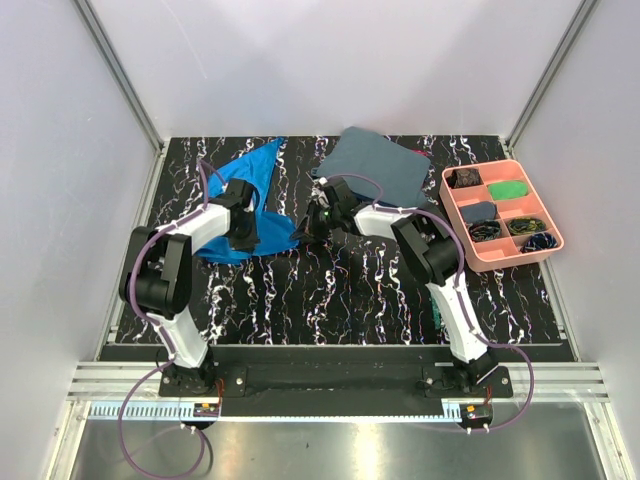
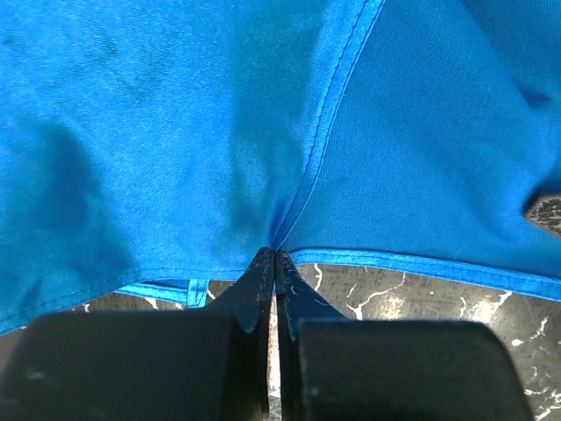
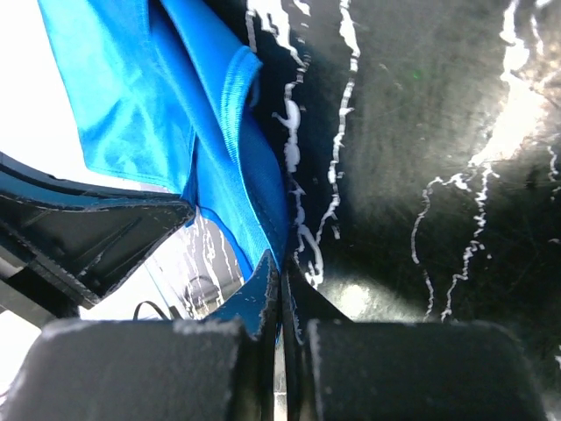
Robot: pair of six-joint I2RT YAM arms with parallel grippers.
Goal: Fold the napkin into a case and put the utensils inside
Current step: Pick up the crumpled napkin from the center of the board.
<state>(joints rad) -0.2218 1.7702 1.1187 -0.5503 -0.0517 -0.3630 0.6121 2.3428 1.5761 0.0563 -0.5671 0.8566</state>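
Note:
The bright blue napkin [image 1: 255, 172] lies rumpled on the left half of the black marbled table, partly lifted. My left gripper [image 1: 243, 238] is at its near edge. In the left wrist view the left gripper [image 2: 276, 254] is shut on the napkin [image 2: 175, 132] where its hem puckers into the tips. My right gripper [image 1: 314, 228] is at the cloth's right corner. In the right wrist view the right gripper [image 3: 280, 260] is shut on the napkin [image 3: 131, 88], whose hemmed edge runs into the tips. The utensils are mostly hidden under my right arm.
A larger dull grey-blue cloth [image 1: 375, 165] lies at the back centre, just behind the right wrist. A pink compartment tray [image 1: 503, 258] with small items stands at the right. The black marbled table [image 1: 330, 300] ends at white walls at the back and sides.

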